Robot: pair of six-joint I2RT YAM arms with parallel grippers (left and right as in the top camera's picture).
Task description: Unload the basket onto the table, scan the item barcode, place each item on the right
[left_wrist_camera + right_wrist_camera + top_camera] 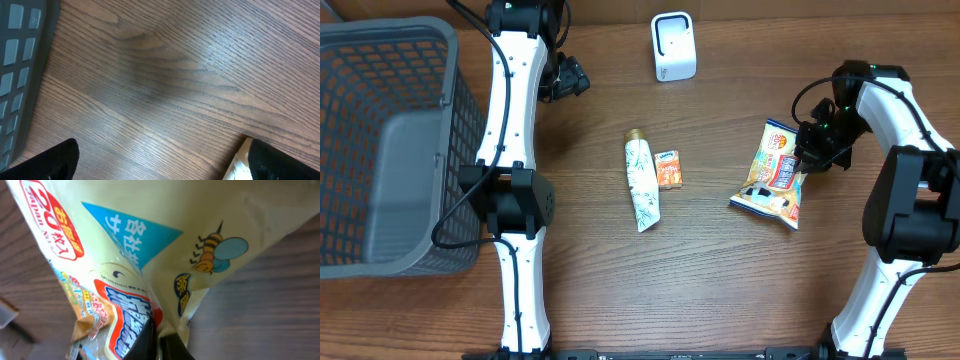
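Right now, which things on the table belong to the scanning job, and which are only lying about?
In the job:
snack bag, pinched at its edge by the right gripper
white scanner at the far edge

Lying about:
white tube
small orange box
grey basket

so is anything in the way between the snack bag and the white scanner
Nothing visible. The right gripper has its jaws shut on the snack bag at its edge, and only bare table lies between it and the white scanner. The tube and small orange box sit further left, off that line.
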